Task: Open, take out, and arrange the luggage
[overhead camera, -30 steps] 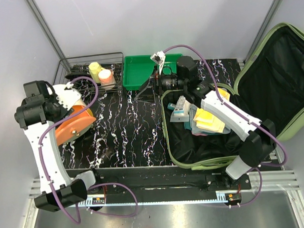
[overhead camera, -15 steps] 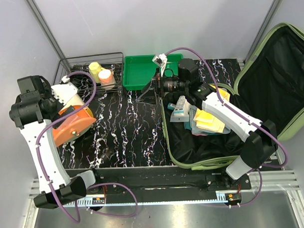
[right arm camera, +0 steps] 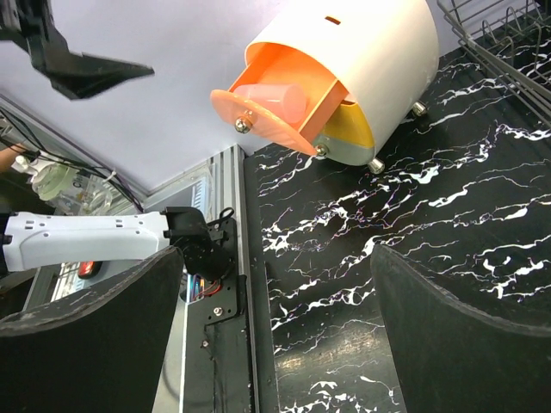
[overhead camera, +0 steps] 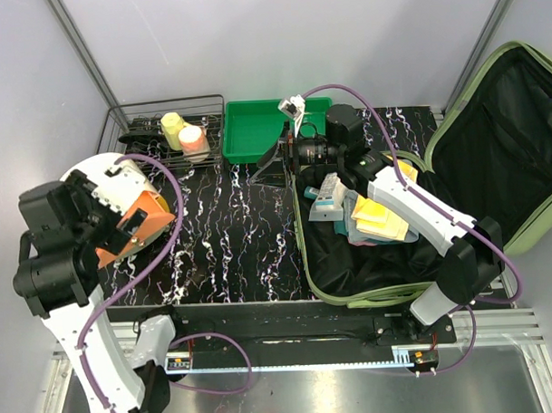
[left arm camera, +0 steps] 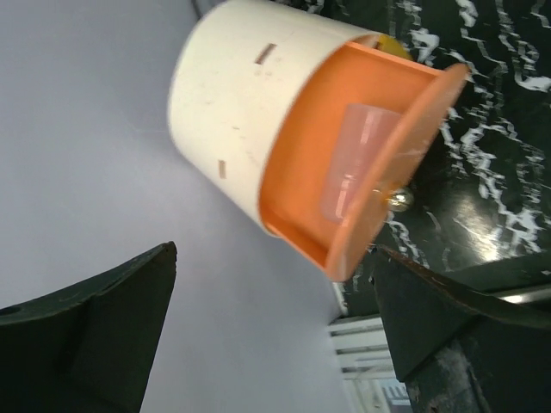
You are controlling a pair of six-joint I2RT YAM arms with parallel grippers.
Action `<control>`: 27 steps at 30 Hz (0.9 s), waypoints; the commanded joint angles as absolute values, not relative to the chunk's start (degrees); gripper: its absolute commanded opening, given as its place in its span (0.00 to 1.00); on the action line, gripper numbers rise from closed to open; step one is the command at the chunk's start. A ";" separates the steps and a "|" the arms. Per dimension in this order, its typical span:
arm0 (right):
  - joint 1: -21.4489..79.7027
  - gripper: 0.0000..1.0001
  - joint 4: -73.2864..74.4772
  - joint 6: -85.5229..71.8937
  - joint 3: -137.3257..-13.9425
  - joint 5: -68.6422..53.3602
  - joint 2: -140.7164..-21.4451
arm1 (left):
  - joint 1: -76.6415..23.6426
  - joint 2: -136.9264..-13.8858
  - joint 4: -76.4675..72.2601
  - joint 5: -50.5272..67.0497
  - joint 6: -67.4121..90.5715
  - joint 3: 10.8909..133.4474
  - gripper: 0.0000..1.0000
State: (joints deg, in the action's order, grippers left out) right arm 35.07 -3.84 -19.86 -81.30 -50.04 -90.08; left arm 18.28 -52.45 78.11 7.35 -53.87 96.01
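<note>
The luggage [overhead camera: 350, 263], a pale olive-green suitcase, lies open at the right of the table. Its lid [overhead camera: 500, 135] leans back against the wall. Inside lie yellow folded items [overhead camera: 381, 216] and a teal box [overhead camera: 328, 197]. My right gripper [overhead camera: 267, 167] is open and empty. It hovers over the black marbled table just left of the luggage's far left corner and points left; its wrist view [right arm camera: 275, 258] shows tabletop between the fingers. My left gripper [left arm camera: 274, 249] is open and empty, raised at the table's left, facing a white-and-orange drawer container [left arm camera: 258, 129].
The drawer container [overhead camera: 136, 216] stands at the left with its orange drawer open and a pink cup [right arm camera: 271, 99] inside. A wire rack [overhead camera: 155, 129] at the back left holds two small cups. A bright green tray [overhead camera: 255, 126] sits at the back centre.
My left arm has lifted and swung back toward the near left, away from the drawer container. My right gripper has stayed almost in place.
</note>
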 commanded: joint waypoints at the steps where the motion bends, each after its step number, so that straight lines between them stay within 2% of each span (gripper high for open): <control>1: 34.80 1.00 -6.77 -20.74 -82.00 -51.77 -90.00 | 16.26 -51.42 88.77 9.15 -48.52 87.47 0.99; 5: 34.80 1.00 -6.42 -21.09 -81.91 -51.77 -90.44 | 16.08 -50.10 88.77 7.30 -48.34 80.26 0.99; 9: 34.80 1.00 -6.24 -21.71 -82.26 -51.68 -90.88 | 16.08 -51.41 88.51 5.98 -46.50 78.31 0.99; 18: 34.81 1.00 -6.33 -22.94 -84.29 -52.29 -92.99 | 16.17 -54.40 71.03 -7.99 -42.44 76.56 0.99; 27: 34.72 1.00 -6.07 -22.77 -84.38 -52.21 -93.43 | 16.08 -56.42 55.12 -12.57 -47.37 71.81 0.99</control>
State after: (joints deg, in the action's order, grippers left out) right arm 35.07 -3.84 -22.55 -81.43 -50.72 -93.51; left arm 16.19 -55.57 65.76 -8.73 -45.65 72.36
